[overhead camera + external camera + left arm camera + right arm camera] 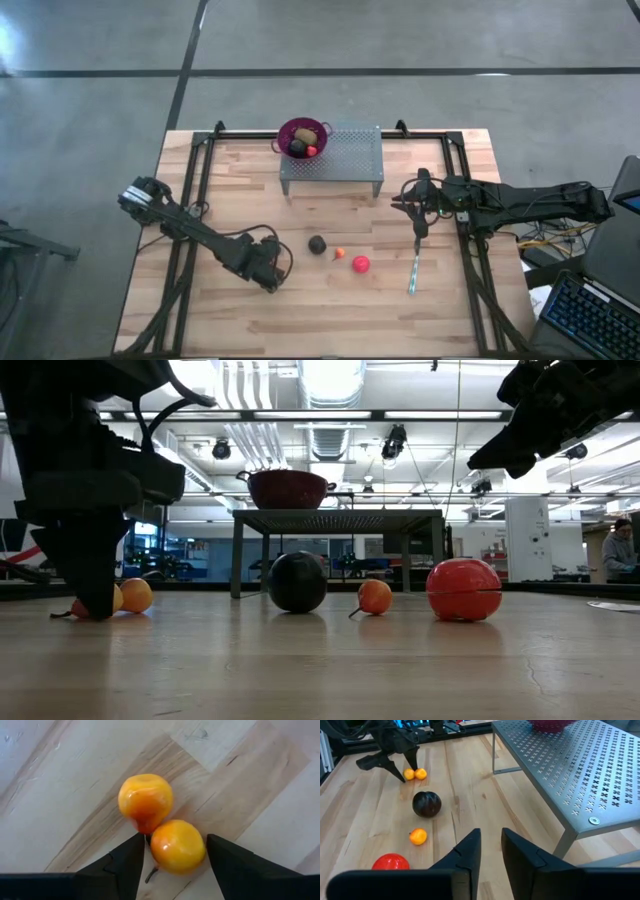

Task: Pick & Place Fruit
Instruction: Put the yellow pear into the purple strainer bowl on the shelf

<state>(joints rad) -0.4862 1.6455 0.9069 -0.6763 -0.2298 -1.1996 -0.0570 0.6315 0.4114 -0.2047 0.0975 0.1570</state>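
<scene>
Two small orange fruits (145, 802) lie touching on the wood at the table's near left. My left gripper (175, 838) is open and down at the table, its fingers on either side of the nearer orange fruit (177, 847). A dark ball (317, 245), another small orange fruit (339, 253) and a red ball (360, 264) rest on the table's middle. The purple colander (303, 137) stands on a metal rack and holds a dark, an olive-green and a red piece. My right gripper (420, 228) hovers at the right, open by a narrow gap and holding nothing. My left gripper comes from above, pointing down, with one finger (131, 862) on each side of the nearer orange fruit, which lies on the table. Both fingertips stand very close to the fruit's sides (200, 851); whether they touch it I cannot tell.
The perforated metal rack (345, 155) stands at the far middle of the table. A slim teal stick (413, 272) lies on the wood below my right gripper. Bare wood (330, 320) runs along the near edge. A laptop and keyboard sit off the right edge.
</scene>
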